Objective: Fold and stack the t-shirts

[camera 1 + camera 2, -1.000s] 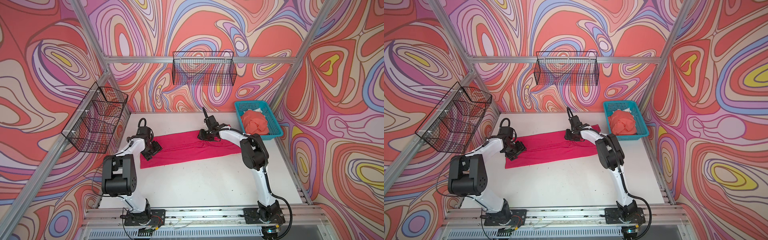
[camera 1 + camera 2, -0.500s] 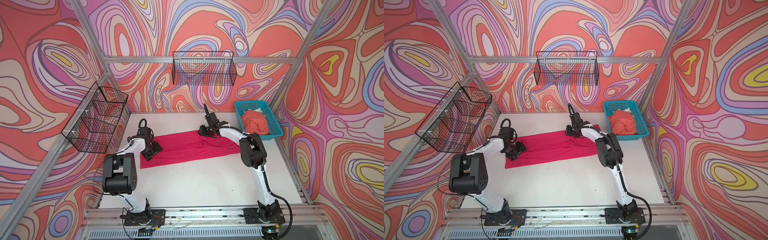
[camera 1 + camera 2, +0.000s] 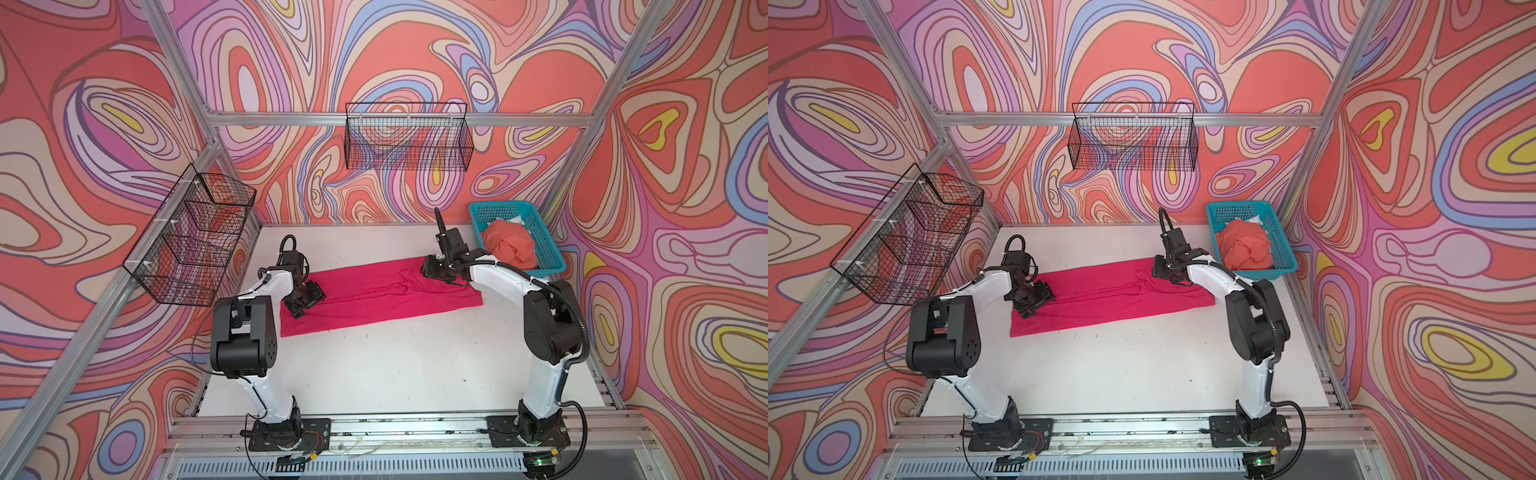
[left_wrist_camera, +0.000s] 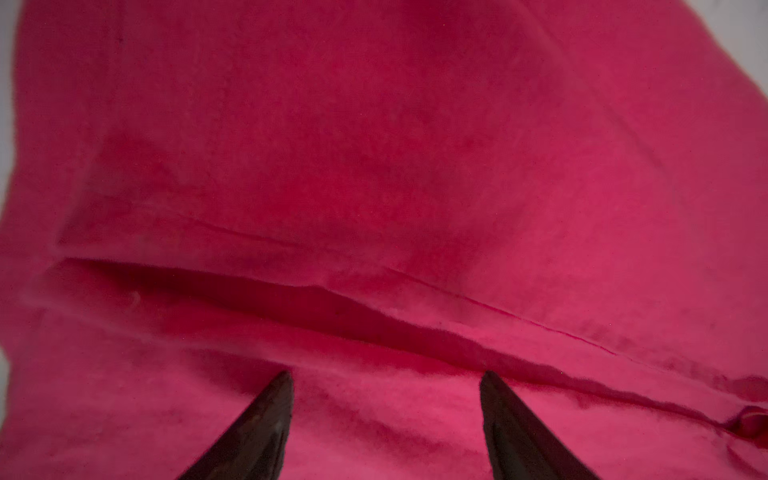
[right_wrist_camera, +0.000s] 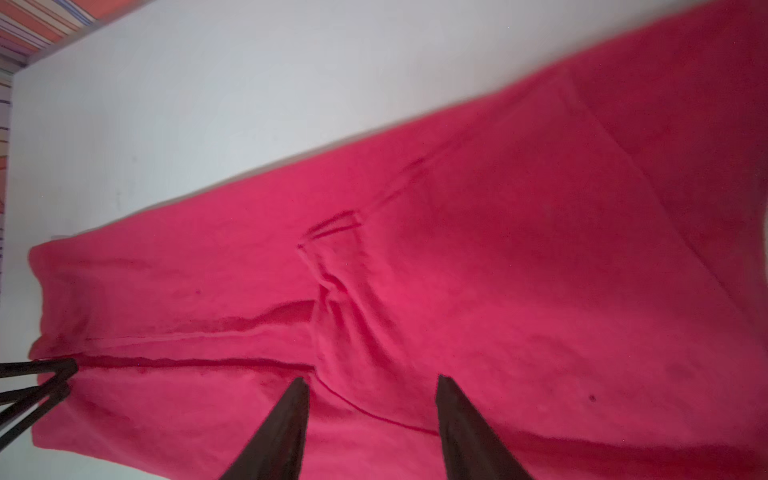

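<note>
Hovering low over one end of the magenta tee (image 3: 382, 297), the left hand (image 4: 386, 376) stands spread apart, with only flat cloth and a long crease beyond its tips and nothing pinched. Over the opposite end the right hand (image 5: 372, 380) is likewise apart and empty above a small pucker of wrinkles. That tee lies on the white desk (image 3: 395, 365) as a long narrow band, so the lengthwise folding looks done; judging by its length, the crosswise folds are left. The coral tee (image 3: 509, 247) sits crumpled in the teal basket (image 3: 548, 268) at the far right, unfolded, and no stack exists yet.
</note>
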Available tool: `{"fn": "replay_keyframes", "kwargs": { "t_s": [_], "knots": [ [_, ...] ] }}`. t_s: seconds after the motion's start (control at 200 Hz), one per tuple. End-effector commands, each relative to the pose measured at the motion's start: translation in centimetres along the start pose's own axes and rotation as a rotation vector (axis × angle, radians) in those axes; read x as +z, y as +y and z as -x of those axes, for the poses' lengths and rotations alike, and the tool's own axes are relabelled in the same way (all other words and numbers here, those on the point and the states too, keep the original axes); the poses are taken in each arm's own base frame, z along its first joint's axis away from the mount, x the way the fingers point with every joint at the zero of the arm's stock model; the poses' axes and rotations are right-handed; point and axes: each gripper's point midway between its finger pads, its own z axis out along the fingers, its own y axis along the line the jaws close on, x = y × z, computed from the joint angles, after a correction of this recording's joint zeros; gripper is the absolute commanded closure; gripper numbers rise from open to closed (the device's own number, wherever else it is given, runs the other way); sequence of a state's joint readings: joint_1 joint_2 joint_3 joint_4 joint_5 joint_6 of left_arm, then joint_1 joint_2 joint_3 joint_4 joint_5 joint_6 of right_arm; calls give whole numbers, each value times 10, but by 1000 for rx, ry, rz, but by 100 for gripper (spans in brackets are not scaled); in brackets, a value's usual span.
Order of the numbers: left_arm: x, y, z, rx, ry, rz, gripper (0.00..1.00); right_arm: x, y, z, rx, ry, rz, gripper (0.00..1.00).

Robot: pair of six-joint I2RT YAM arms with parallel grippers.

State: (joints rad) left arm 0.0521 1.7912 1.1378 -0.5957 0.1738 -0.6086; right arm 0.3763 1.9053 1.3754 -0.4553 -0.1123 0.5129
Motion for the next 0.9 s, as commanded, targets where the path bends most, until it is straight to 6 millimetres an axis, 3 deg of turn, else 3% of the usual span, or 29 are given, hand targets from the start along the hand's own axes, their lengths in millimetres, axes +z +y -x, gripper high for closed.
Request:
{"fn": "replay_keyframes", "kwargs": {
  "t_s": [0.0,0.245,0.481,0.586,0.681,0.896],
  "knots": [
    [0,3,5,29,-2,36,26,2,-36,-23,76,40,-66,47],
    [9,16,0,17,21,79,26,-8,-113,-44,165,40,-210,47],
    [13,26,-1,11,40,120,26,-10,-153,-54,190,65,-291,47],
    [13,29,-3,10,44,132,26,-5,-157,-61,189,91,-297,47],
    [7,26,-2,14,41,121,26,-9,-153,-53,183,71,-288,47],
    [-47,-18,30,133,-111,45,25,-35,-94,-9,96,-10,-204,46]
  ]
}}
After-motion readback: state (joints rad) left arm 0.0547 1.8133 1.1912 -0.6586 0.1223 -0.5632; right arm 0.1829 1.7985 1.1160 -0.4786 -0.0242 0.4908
